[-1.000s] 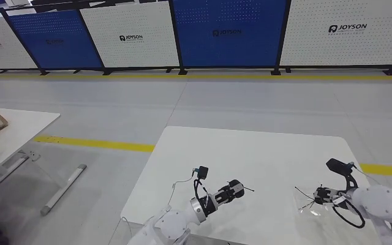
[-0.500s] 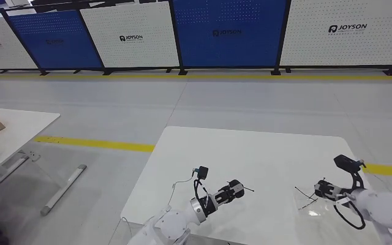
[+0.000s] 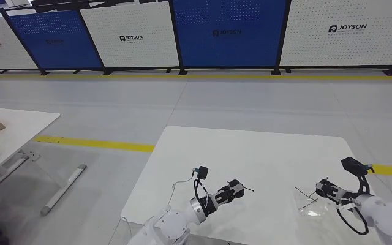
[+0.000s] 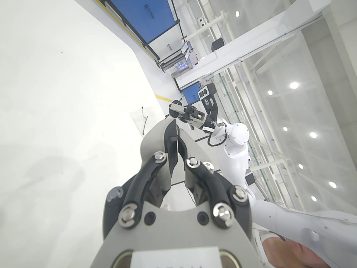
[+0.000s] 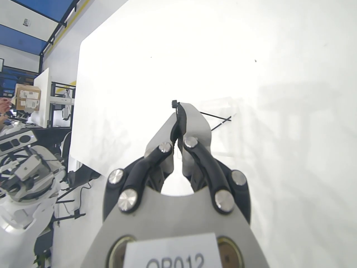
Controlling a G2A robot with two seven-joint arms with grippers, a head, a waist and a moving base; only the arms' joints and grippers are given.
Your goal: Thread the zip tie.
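One white table (image 3: 245,153) and, at the left edge, a second one stand on a grey floor with a yellow line (image 3: 92,143), and blue and white panels (image 3: 229,33) close the room far behind. A clear bag (image 3: 309,209) lies near the table's right edge. The left gripper (image 3: 239,187) is closed on a thin black zip tie (image 3: 248,189). The right gripper (image 5: 177,110), near the bag, pinches a second zip tie (image 5: 175,103) just below its head.

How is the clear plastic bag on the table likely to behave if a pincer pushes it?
The clear bag looks thin and lies flat, so it would probably crumple or fold rather than resist. It seems very light, and the white table looks smooth, so a push would likely send it sliding.
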